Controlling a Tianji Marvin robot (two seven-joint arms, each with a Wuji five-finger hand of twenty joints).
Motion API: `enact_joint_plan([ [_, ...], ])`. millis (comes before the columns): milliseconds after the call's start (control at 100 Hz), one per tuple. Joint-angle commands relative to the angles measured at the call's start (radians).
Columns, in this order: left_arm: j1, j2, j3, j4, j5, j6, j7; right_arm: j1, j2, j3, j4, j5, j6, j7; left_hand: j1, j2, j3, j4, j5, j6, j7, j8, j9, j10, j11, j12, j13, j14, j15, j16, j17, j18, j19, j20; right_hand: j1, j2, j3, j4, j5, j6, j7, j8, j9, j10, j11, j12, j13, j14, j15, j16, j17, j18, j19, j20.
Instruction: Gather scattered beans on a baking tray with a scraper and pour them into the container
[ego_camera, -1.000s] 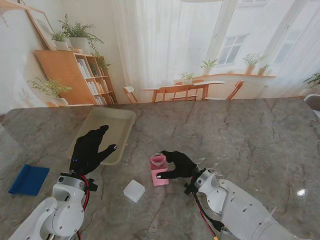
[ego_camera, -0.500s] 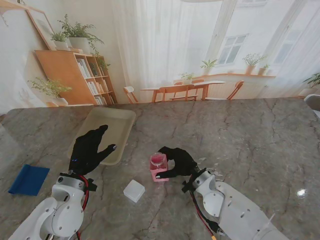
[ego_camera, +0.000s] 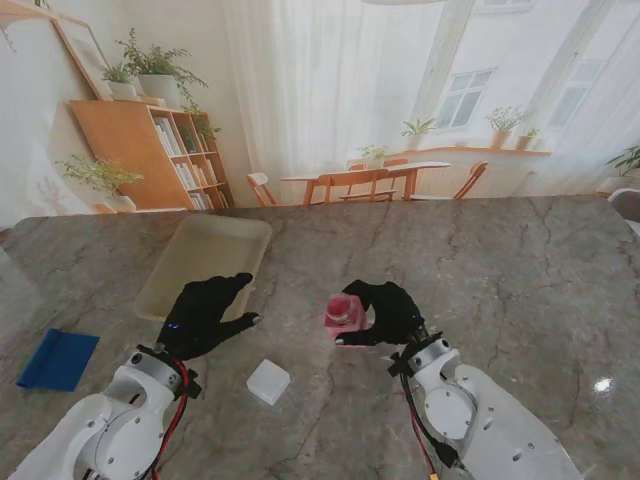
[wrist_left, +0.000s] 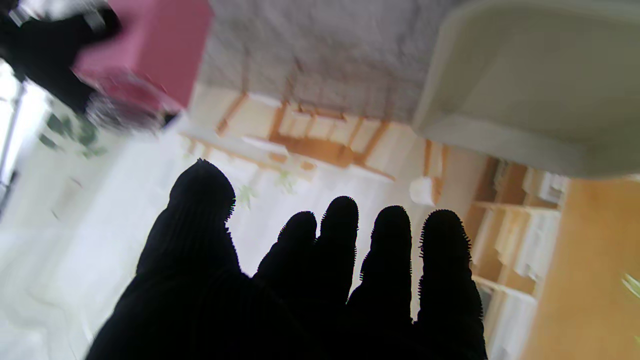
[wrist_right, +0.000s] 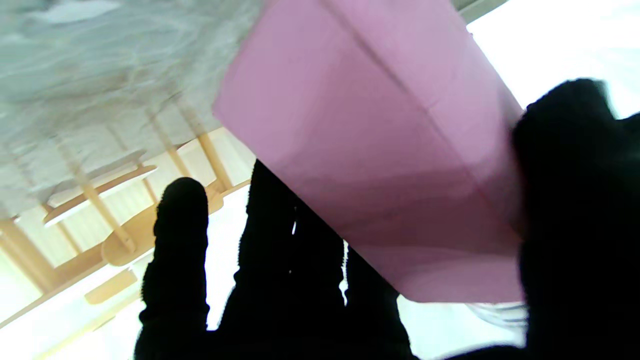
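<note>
Two hands share the table. On the left lies the blue scraper (ego_camera: 57, 359), near the table edge. Next comes the baking tray (ego_camera: 205, 265); I can't see any beans in it. The left hand (ego_camera: 208, 313) hovers at its near corner, fingers spread, holding nothing. The right hand (ego_camera: 385, 312) grips the pink container (ego_camera: 342, 313) off the table. Keep it level. Lots of free room lies to the right.
</note>
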Motion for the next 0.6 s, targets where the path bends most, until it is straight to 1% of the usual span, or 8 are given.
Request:
enact_joint_plan([
  [0,0.005,0.019,0.006,-0.017,0.009,-0.021,-0.036,-0.016,0.017,0.014,-0.013,-0.003,0.008,0.005,-0.021,0.026,-0.025,-0.092,0.024,0.024,0.012,0.009,0.015,0.003,0.004,0.014,0.020,0.010,0.018,0.012,0.002,-0.001,0.024,0.027,0.211,0.091,0.407,0.015,0.073,-0.142,0.178,0.032,0.094,-0.122,0.195,0.066,-0.002,-0.004,0.046,0.028,-0.017,0.026,0.027,0.017],
  [130,-0.006,0.043,-0.001,-0.035,0.032,-0.094,-0.175,-0.044,0.022,0.051,-0.043,-0.019,0.034,0.006,-0.042,0.019,-0.024,-0.091,0.017,0.033,0.007,0.011,0.002,0.005,-0.001,0.021,0.011,0.014,0.017,0.020,-0.003,0.002,0.027,0.037,0.215,0.091,0.402,0.017,0.075,-0.134,0.176,0.034,0.094,-0.120,0.197,0.063,-0.003,-0.002,0.052,0.028,-0.021,0.028,0.030,0.020],
  [190,-0.014,0.053,-0.002,-0.035,0.034,-0.136,-0.230,-0.053,0.023,0.063,-0.051,-0.022,0.041,0.007,-0.054,0.021,-0.024,-0.091,-0.013,0.033,-0.005,0.008,-0.008,0.004,-0.005,0.023,0.006,0.012,0.016,0.024,-0.004,0.002,0.027,0.040,0.214,0.092,0.400,0.017,0.074,-0.136,0.173,0.035,0.093,-0.119,0.198,0.062,-0.004,-0.002,0.053,0.028,-0.022,0.029,0.031,0.021],
  [280,-0.031,0.065,0.000,-0.025,0.044,-0.200,-0.287,-0.061,0.025,0.074,-0.058,-0.026,0.045,0.006,-0.071,0.017,-0.023,-0.089,-0.047,0.039,-0.018,0.006,-0.054,0.001,-0.021,0.021,-0.016,0.008,0.009,0.027,-0.013,-0.001,0.020,0.042,0.215,0.093,0.397,0.018,0.074,-0.136,0.170,0.038,0.093,-0.120,0.198,0.060,-0.004,-0.002,0.055,0.027,-0.022,0.028,0.032,0.022],
  [300,-0.034,0.068,0.000,-0.021,0.046,-0.214,-0.299,-0.063,0.025,0.076,-0.060,-0.026,0.046,0.006,-0.074,0.014,-0.022,-0.088,-0.057,0.064,-0.021,0.006,-0.064,0.001,-0.023,0.021,-0.021,0.008,0.008,0.028,-0.014,-0.002,0.018,0.042,0.215,0.093,0.397,0.018,0.076,-0.136,0.170,0.040,0.093,-0.120,0.198,0.060,-0.004,-0.002,0.055,0.026,-0.021,0.028,0.032,0.022],
  [460,-0.053,0.083,0.004,0.013,0.042,-0.305,-0.359,-0.068,0.025,0.082,-0.063,-0.028,0.047,0.004,-0.107,-0.005,-0.018,-0.085,-0.149,0.062,-0.052,-0.001,-0.169,-0.007,-0.053,0.010,-0.081,0.001,-0.012,0.028,-0.047,0.006,-0.013,0.036,0.213,0.095,0.394,0.018,0.076,-0.140,0.166,0.043,0.093,-0.122,0.198,0.059,-0.003,-0.005,0.056,0.025,-0.021,0.027,0.032,0.023],
  [520,-0.059,0.088,0.003,0.028,0.050,-0.344,-0.370,-0.069,0.025,0.083,-0.064,-0.028,0.048,0.004,-0.112,-0.013,-0.013,-0.084,-0.190,0.064,-0.065,-0.005,-0.228,-0.009,-0.068,-0.002,-0.128,0.001,-0.034,0.018,-0.078,0.015,-0.052,0.023,0.213,0.095,0.393,0.018,0.075,-0.141,0.163,0.044,0.093,-0.123,0.198,0.058,-0.002,-0.006,0.056,0.024,-0.021,0.027,0.032,0.023],
  [590,-0.070,0.094,0.004,0.051,0.074,-0.393,-0.376,-0.070,0.025,0.083,-0.064,-0.027,0.048,0.004,-0.099,-0.026,-0.008,-0.083,-0.232,0.071,-0.076,-0.008,-0.303,0.001,-0.086,-0.022,-0.187,0.007,-0.054,0.004,-0.114,0.014,-0.100,0.002,0.214,0.095,0.392,0.018,0.075,-0.143,0.162,0.045,0.093,-0.124,0.197,0.057,-0.001,-0.007,0.056,0.024,-0.020,0.026,0.031,0.023],
])
